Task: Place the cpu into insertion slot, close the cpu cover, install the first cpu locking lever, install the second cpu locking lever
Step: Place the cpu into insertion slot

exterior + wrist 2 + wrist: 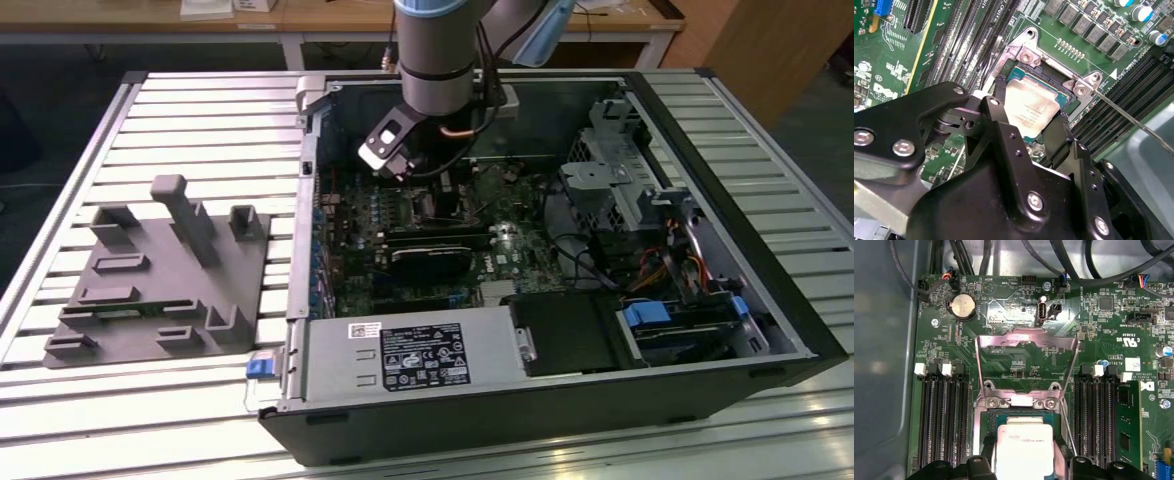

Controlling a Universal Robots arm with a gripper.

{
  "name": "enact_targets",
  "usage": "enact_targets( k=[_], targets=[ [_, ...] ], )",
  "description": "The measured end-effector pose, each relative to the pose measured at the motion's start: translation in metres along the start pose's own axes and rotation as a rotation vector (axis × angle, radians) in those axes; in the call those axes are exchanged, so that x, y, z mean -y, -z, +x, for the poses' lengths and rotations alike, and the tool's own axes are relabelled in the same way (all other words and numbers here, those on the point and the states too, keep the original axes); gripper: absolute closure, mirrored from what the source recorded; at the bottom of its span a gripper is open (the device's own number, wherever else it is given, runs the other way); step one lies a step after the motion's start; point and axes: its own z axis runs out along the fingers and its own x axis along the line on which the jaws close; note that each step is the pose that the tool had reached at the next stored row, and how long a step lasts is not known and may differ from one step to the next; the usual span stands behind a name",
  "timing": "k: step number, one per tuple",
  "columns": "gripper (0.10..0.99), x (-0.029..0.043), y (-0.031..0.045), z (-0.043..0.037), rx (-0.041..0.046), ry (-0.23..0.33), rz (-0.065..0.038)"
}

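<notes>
**Gripper (1030, 116), black and blocky, over the small pale silver-grey square cpu (1024, 447)**

From my console, the second wrist view puts the cpu straight beneath the gripper, centred under it with no sideways offset that I can make out. The plate lies inside the insertion slot (1023, 51), the square socket with a silvery metal rim on the green circuit board (1104, 335). The plate's edges run parallel to that rim. Whether the gripper has hold of the plate or merely straddles it, I cannot tell, nor can I judge how fully the plate is seated.

The cpu cover (1026, 338), a thin square metal frame with a large window, stands tipped back from the socket. It leans toward the board edge that carries the round silver coin battery (964, 306), so the socket is uncovered.

A thin steel wire locking lever (1126, 114) juts away from one socket corner and looks unlatched to me. Long black memory slots (941, 420) flank the socket on two opposite sides, just beside the rim and low. Black cables (1054, 255) hang past the battery edge, well apart from the gripper.

In the exterior view the grey arm (438, 60) reaches down into the open black tower case (534, 425). The case lies on the slatted metal tabletop (200, 110), with a grey moulded fixture (160, 270) toward the exterior view's left.
</notes>
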Motion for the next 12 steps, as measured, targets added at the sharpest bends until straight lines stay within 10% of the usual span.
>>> enact_targets(
  k=[12],
  targets=[
    [0.545, 0.0, -0.0001, 0.0001, -0.0006, -0.001, 0.0]
  ],
)
